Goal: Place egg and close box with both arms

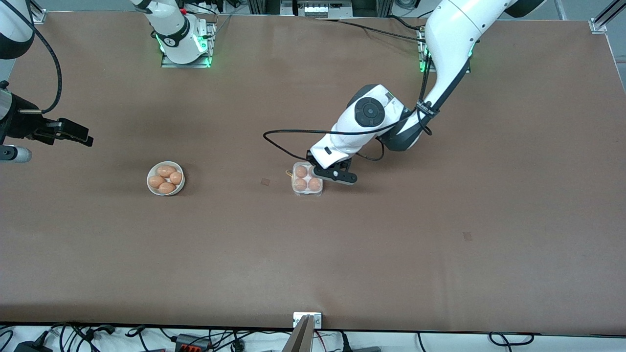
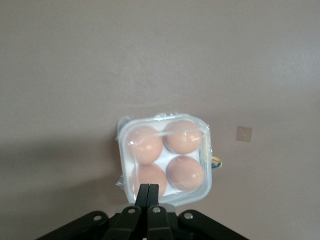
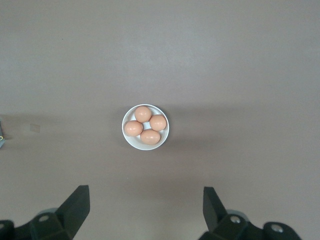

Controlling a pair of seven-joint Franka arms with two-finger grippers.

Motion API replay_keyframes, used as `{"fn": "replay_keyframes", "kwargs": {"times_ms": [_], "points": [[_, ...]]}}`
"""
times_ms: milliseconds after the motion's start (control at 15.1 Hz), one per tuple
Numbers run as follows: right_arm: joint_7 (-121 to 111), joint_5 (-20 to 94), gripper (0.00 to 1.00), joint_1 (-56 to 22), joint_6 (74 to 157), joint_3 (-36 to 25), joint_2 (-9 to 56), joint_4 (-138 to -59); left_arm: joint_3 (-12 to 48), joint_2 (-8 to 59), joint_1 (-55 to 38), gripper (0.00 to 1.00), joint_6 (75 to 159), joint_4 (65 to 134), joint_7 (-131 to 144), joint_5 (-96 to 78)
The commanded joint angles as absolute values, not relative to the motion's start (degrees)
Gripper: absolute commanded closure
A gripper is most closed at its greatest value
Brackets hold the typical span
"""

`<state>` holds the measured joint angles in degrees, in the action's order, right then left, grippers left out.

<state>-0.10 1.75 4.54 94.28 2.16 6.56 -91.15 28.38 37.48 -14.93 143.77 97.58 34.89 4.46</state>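
1. Four eggs fill the box (image 1: 307,179) at mid-table; we see its clear lid down over them.
2. We note the left gripper (image 2: 149,192) pinched fully together, fingertips over the box's edge, holding nothing.
3. We find the right gripper (image 3: 145,205) spread wide, high above the white bowl (image 1: 166,178), waiting.
4. The bowl holds four more brown eggs (image 3: 145,128) and sits toward the right arm's end of the brown table (image 1: 440,244), well apart from the box.
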Motion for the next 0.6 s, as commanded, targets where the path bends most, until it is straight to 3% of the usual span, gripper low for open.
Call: {"fn": "replay_keyframes", "kwargs": {"times_ms": [0, 399, 532], "points": [[-0.2, 1.1, 0.0, 4.7, 93.7, 2.5, 6.6, -90.8, 28.5, 34.4, -15.0, 0.99, 137.7, 97.5, 35.7, 5.7], [-0.1, 1.1, 0.0, 4.8, 93.9, 2.5, 6.9, -90.8, 27.7, 25.9, -11.4, 0.98, 115.3, 97.3, 31.2, 8.7], [-0.2, 1.1, 0.0, 4.9, 93.8, 2.5, 7.0, -90.8, 28.4, 23.1, -8.7, 0.93, 108.3, 96.0, 26.6, 13.3]]}}
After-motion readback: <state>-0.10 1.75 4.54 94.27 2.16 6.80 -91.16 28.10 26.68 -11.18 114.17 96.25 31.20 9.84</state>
